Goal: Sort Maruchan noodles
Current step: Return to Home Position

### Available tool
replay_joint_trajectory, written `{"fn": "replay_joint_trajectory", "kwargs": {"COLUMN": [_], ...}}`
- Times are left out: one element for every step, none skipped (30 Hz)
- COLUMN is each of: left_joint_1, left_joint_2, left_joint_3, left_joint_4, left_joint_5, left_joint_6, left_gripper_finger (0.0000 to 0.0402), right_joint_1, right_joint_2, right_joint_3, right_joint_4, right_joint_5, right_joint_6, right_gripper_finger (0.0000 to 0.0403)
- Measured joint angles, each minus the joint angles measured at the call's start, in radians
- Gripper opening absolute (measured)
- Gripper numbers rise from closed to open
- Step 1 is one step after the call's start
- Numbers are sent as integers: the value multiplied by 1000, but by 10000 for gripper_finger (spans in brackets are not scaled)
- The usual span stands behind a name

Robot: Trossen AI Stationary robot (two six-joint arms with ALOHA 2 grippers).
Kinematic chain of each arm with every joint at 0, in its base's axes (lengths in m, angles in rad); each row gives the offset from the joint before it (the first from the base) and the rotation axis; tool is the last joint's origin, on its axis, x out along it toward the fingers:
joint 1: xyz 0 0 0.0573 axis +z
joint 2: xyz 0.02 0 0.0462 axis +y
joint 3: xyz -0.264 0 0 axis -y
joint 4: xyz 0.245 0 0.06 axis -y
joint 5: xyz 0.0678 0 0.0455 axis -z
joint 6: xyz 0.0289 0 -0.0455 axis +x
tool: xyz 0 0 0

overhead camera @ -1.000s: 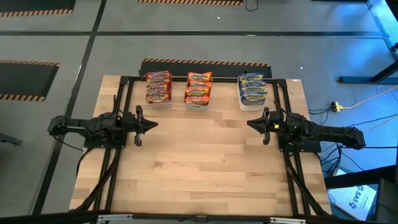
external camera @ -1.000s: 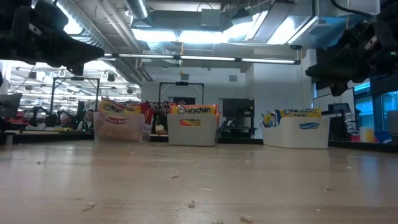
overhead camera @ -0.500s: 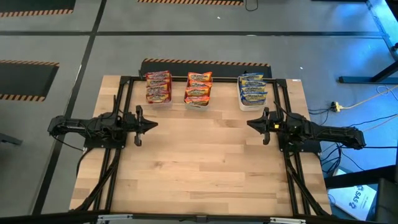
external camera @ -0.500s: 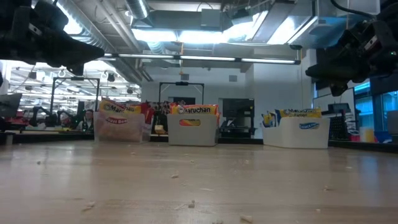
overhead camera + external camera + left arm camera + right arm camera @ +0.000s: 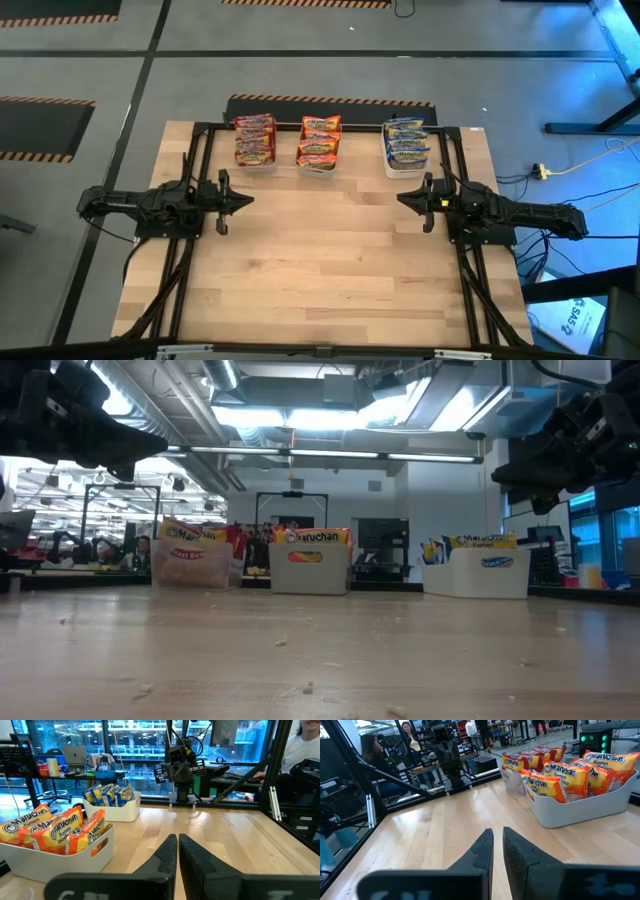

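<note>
The Maruchan noodles stand in two white bins and, at the left, a clear one, along the table's far edge. Red-pink packets (image 5: 255,140) fill the left bin, orange packets (image 5: 320,143) the middle one, and blue-and-yellow packets (image 5: 406,146) the right one. My left gripper (image 5: 248,199) is shut, level above the table's left side, pointing right. My right gripper (image 5: 402,197) is shut, level above the right side, pointing left. Both hold nothing. The left wrist view shows the orange packets (image 5: 55,827) and the blue-and-yellow ones (image 5: 111,794). The right wrist view shows the orange packets (image 5: 572,777) and the red-pink ones (image 5: 532,756).
Bare wooden tabletop (image 5: 320,250) lies between the two grippers and toward the near edge. Black frame rails (image 5: 195,160) run along the table's left and right sides. People (image 5: 370,750) sit beyond the table's left side, and another person (image 5: 300,745) beyond its right.
</note>
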Motion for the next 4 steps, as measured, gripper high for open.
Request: {"fn": "replay_joint_trajectory", "kwargs": {"left_joint_1": [0,0,0,0], "left_joint_2": [0,0,0,0], "left_joint_3": [0,0,0,0], "left_joint_4": [0,0,0,0], "left_joint_5": [0,0,0,0], "left_joint_6": [0,0,0,0], "left_gripper_finger": [11,11,12,12], "right_joint_1": [0,0,0,0], "right_joint_2": [0,0,0,0], "right_joint_3": [0,0,0,0], "right_joint_4": [0,0,0,0], "right_joint_5": [0,0,0,0], "right_joint_6": [0,0,0,0], "right_gripper_finger": [30,30,30,30]}}
